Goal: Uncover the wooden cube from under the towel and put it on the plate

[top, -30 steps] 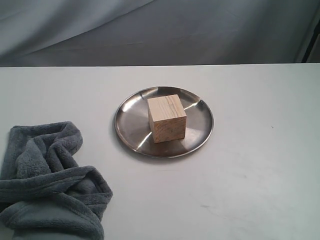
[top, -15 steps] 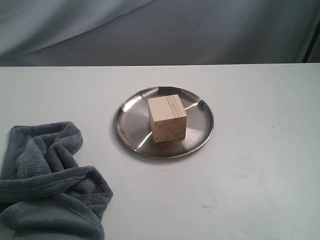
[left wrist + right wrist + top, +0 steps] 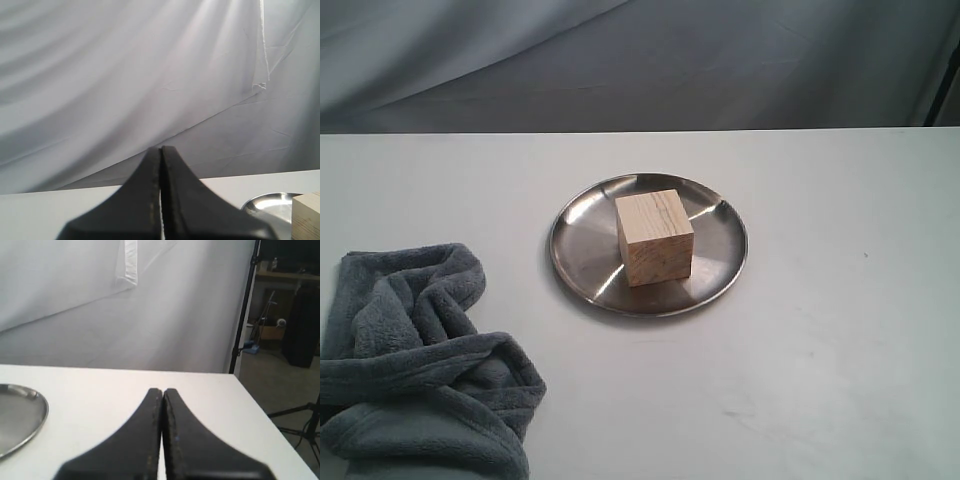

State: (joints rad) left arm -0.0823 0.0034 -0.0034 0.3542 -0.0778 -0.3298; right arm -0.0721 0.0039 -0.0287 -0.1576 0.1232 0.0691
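Nothing on the table has shifted in the last second, so you can judge the task done. The light tan, grain-faced wooden cube [image 3: 654, 238] sits upright mid-dish on the round brushed-steel plate [image 3: 578, 250]. The fluffy slate-grey fleece towel [image 3: 415, 370] lies bunched at eight o'clock, well apart. The left gripper [image 3: 161, 152] and right gripper [image 3: 163, 394] are pressed together (both empty).

We see a pale white surface [image 3: 840, 330] running back to a creased grey-white backdrop cloth [image 3: 620, 60] — softly, evenly lit. Past the cloth's edge stands a black pole [image 3: 246, 305], and beyond it a dim room with grey floor [image 3: 260, 375] and tripod legs [image 3: 295, 410].
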